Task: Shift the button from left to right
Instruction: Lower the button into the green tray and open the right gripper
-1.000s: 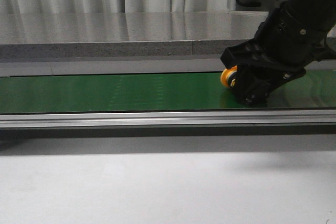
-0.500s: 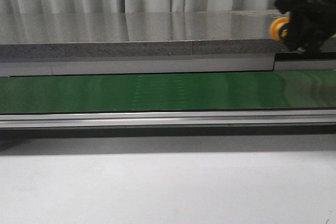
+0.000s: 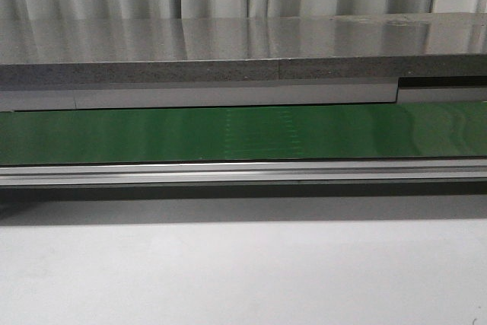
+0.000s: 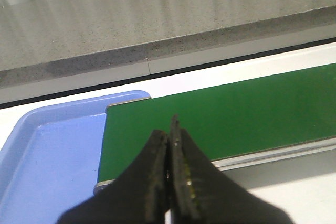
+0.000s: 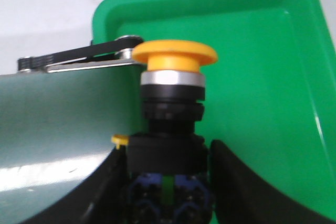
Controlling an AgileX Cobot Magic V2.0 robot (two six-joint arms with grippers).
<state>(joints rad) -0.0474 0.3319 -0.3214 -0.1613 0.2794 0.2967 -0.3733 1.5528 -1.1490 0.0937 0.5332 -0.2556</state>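
button [image 5: 172, 108] clamped between right claw [image 5: 167, 182] fingers, above green tray [image 5: 262, 51]; left claw [image 4: 170, 182] closed, empty.

The button's [image 5: 170, 129] base is visible between the right claw's [image 5: 168, 192] fingers.

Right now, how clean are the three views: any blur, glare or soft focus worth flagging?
Front view: sharp, with pale streaky reflections on the green belt and a sheen on the grey counter. Left wrist view: the shut left gripper is soft up close, the blue tray evenly lit. Right wrist view: the button and green tray are slightly soft; glare on the belt.
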